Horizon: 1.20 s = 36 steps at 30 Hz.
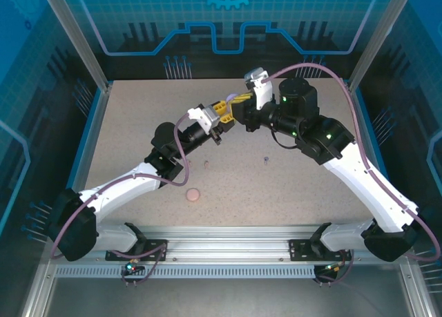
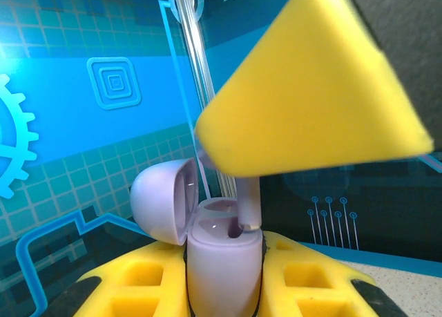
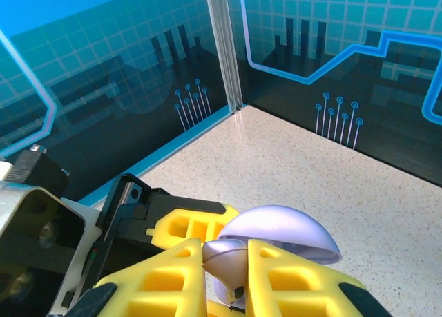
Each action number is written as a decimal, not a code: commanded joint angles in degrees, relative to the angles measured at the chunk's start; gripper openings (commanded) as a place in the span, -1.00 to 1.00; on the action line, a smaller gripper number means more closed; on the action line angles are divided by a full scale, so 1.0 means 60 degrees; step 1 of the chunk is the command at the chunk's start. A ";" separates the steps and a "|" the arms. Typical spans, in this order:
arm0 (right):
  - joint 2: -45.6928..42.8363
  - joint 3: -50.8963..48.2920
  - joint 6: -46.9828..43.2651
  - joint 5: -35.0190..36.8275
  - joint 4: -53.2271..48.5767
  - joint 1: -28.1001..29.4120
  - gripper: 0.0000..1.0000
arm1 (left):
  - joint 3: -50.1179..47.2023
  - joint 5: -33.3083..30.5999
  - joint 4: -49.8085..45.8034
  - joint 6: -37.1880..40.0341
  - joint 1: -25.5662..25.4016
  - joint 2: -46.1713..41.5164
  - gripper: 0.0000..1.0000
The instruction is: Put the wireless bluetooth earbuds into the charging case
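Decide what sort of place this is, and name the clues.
Probably a robot test cell: a speckled table walled by blue circuit-print panels on aluminium posts, two arms bolted at its near edge.

Above the desk (image 1: 311,186), centre-back: open charging case (image 2: 221,255) sits between the fingers of the left hand (image 2: 222,286), lid (image 2: 162,199) tipped to its left. One earbud (image 2: 248,203) stands stem-down in the case mouth, and the right hand (image 3: 224,269) pinches it from above. On the desk: a loose earbud (image 1: 206,166) left, a second loose earbud (image 1: 266,159) right, well apart. The round case (image 1: 193,195) lies nearer, left of centre.
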 commanded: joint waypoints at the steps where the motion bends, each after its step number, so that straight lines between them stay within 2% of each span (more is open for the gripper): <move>1: -0.0046 -0.0105 0.0048 0.0052 0.0112 -0.0192 -0.65 | 0.0242 0.0025 0.0328 0.0028 -0.0067 -0.0140 -1.00; 17: 0.0004 -0.0184 0.0167 -0.0332 0.0005 -0.0529 -0.66 | 0.0196 0.0021 0.0315 0.0045 -0.0060 -0.0207 -1.00; 27: 0.0528 0.0463 -0.1433 -0.1390 -0.1598 -0.0355 -0.67 | 0.0284 0.0051 0.0224 -0.0006 -0.0063 -0.0161 -1.00; 32: 0.0598 0.0510 -0.1475 -0.0846 -0.1821 -0.0340 -0.52 | 0.0280 0.0043 0.0204 -0.0054 -0.0056 -0.0116 -1.00; 36: 0.0535 0.0709 -0.1142 -0.0467 -0.1806 -0.0376 -0.23 | 0.0255 0.0036 0.0206 -0.0111 -0.0064 -0.0061 -1.00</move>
